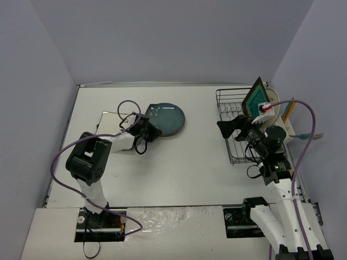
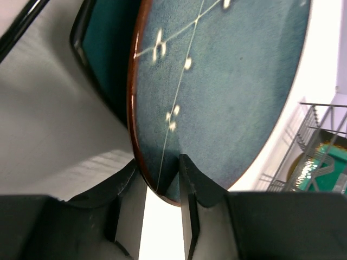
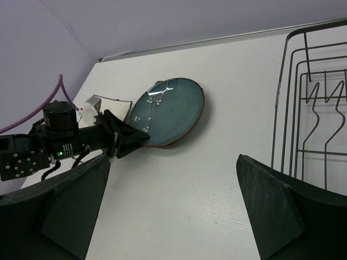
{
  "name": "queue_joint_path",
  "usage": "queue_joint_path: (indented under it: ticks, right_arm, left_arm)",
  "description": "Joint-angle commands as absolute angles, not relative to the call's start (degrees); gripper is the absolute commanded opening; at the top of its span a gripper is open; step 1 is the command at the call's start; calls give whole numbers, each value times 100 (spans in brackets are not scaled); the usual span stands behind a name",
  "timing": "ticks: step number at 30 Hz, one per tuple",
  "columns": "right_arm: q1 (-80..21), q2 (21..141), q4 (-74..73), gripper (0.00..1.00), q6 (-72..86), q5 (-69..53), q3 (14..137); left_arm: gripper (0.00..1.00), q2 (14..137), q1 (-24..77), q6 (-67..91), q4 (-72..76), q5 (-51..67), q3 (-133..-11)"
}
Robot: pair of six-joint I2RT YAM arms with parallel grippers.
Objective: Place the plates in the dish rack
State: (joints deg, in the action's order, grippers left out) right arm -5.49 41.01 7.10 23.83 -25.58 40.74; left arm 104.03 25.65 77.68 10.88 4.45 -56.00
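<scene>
My left pincer gripping rim of the round teal-blue glazed plate, middle of top view, my right pincer wide open, empty

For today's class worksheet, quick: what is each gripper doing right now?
Left gripper: fingers shut on the rim of the teal plate.
Right gripper: open, holding nothing.

Five plates counted: one teal-blue plate, one white square plate, two black-and-teal plates, one cream plate. One dish rack, right of frame. Two end effectors: left end effector, right end effector.
</scene>
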Motion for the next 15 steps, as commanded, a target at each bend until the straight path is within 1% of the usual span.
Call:
queue_joint_path:
  ticks: [1,5,15]
  right_arm:
    - [-607,4033,1043,100,2372,-2690,4114]
    - [-624,4025,1002,100,2356,-2708,4140]
    - [-653,4116,984,100,2396,-2821,4239]
  left_arm:
    - [15,10073,2602,7754,1279,377,-5596]
    - [9,9865,2602,7804,1195,341,-5552]
    - [0,9102,2602,7701,971,133,-5446]
